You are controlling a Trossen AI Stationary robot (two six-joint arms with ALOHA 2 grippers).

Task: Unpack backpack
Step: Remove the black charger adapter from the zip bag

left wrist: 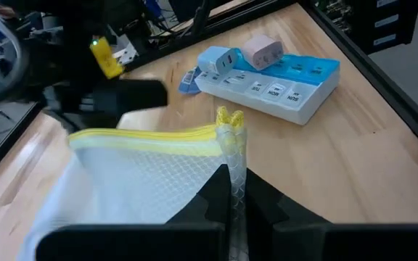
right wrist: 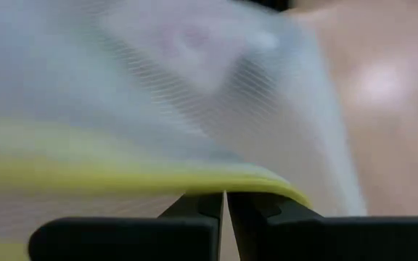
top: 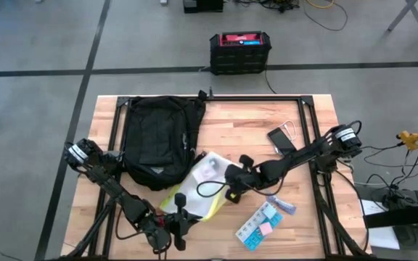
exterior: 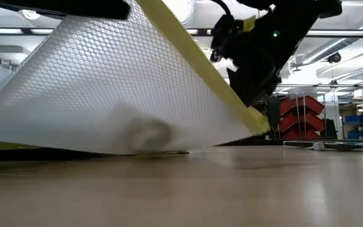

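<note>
The wooden table (top: pixel 296 217) carries everything; only the high view shows its whole layout. The backpack (top: pixel 154 141) lies flat on the table's far left part, rounded end toward the near side, untouched by either arm; no other view shows it.

Just beside the backpack's near right corner lies a white mesh pouch (top: pixel 198 185) with a yellow zip edge, held from both ends. In the low view the pouch (exterior: pixel 118 88) fills the frame, one corner lifted and the rest sloping down to the tabletop, a lift the overhead picture hardly shows.

The left gripper (top: pixel 180 217) is at the pouch's near end; the left wrist view shows its two fingers pressed together on the bunched yellow corner (left wrist: pixel 229 127). The right gripper (top: pixel 232 181) is at the pouch's right edge; its wrist view shows the jaws nearly closed under the yellow edge (right wrist: pixel 144 177), seemingly pinching it.

A blue-and-white pill organiser (top: pixel 258 226) lies right of the pouch. The left wrist view shows two small plug adapters (left wrist: pixel 261 51) resting on the organiser (left wrist: pixel 296 98).

A phone (top: pixel 280 139) lies near the right arm.
</note>
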